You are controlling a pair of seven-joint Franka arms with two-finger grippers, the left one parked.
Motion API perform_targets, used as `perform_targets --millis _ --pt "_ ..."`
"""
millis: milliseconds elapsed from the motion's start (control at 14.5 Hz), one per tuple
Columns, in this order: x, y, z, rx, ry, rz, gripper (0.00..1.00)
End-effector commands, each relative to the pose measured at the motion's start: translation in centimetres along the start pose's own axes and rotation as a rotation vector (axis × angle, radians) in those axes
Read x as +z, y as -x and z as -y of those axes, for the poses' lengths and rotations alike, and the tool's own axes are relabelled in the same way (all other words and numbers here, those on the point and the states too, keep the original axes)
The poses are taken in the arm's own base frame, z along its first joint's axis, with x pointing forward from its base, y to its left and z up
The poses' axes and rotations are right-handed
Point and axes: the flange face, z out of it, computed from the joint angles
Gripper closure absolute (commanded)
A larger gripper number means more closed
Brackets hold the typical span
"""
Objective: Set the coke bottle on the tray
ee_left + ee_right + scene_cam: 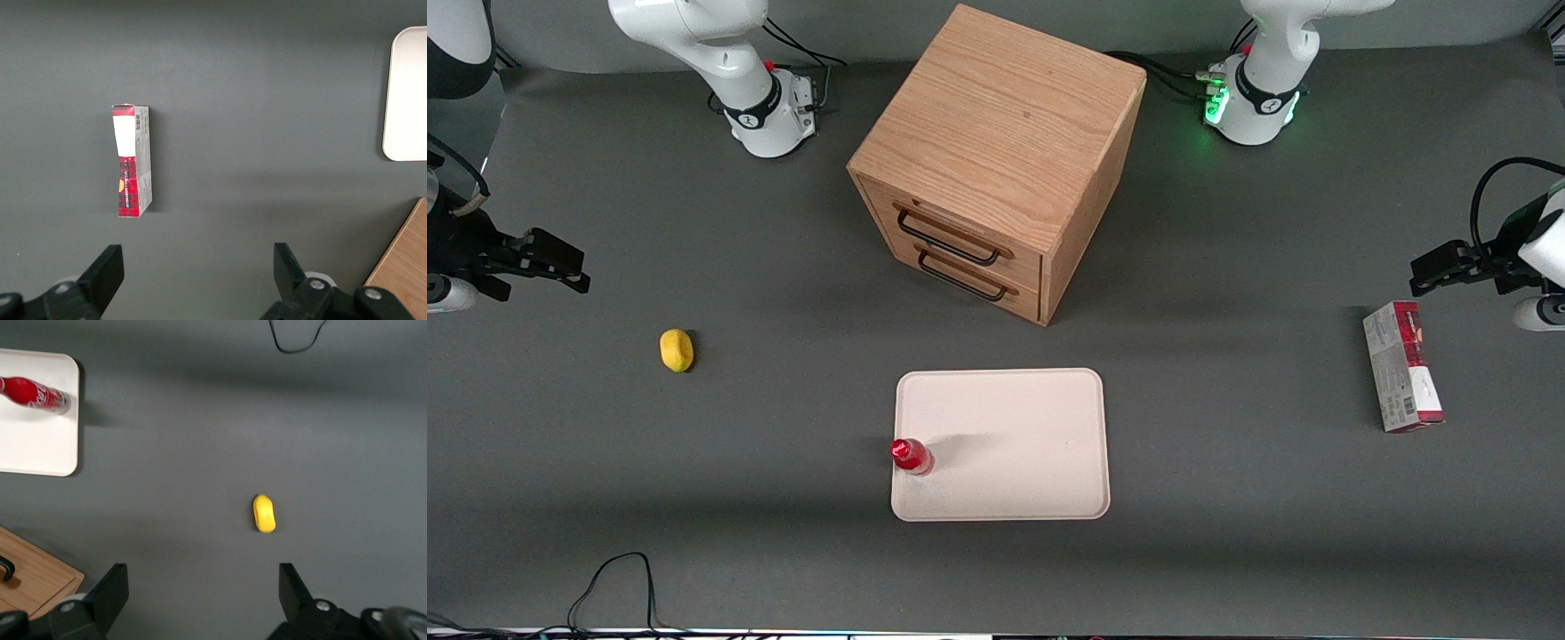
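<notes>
The claw (560,262) hangs high over the working arm's end of the table with its two fingers spread wide and nothing between them, well apart from the bottle (911,456) and the tray (1014,418). That empty, raised pose suits an arm that has no more to carry, since the bottle stands upright on the tray, just inside the rim at the tray's edge nearest the claw. The wrist camera bears this out: the bottle (33,393) shows with its base on the pale surface of the tray (40,447) right by the rim, with bare table between it and the claw (203,597). It sits so close to the edge probably because that is the first part of the tray the arm reaches from its own end. By that reading the task looks done, though a bottle so slim and so near the rim would tip with little provocation. A lemon (677,350) lies on the table much nearer the claw than the tray does, almost below it, and plays no part here. The wooden cabinet (996,160) stands well off from the claw, farther from the front camera than the tray, with its drawers closed. A red and grey carton (1402,366) lies flat toward the parked arm's end, farthest of all from the claw.
</notes>
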Motion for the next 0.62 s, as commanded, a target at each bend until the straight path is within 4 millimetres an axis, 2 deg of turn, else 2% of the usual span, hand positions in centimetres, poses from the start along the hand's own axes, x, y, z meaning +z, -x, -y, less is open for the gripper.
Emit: perform_targets --millis 0,550 --pt "-0.07 0.92 -0.98 0.023 -0.01 0.018 0.0" --pt "-0.25 1.4 -1.21 0.048 -0.004 0.052 0.0"
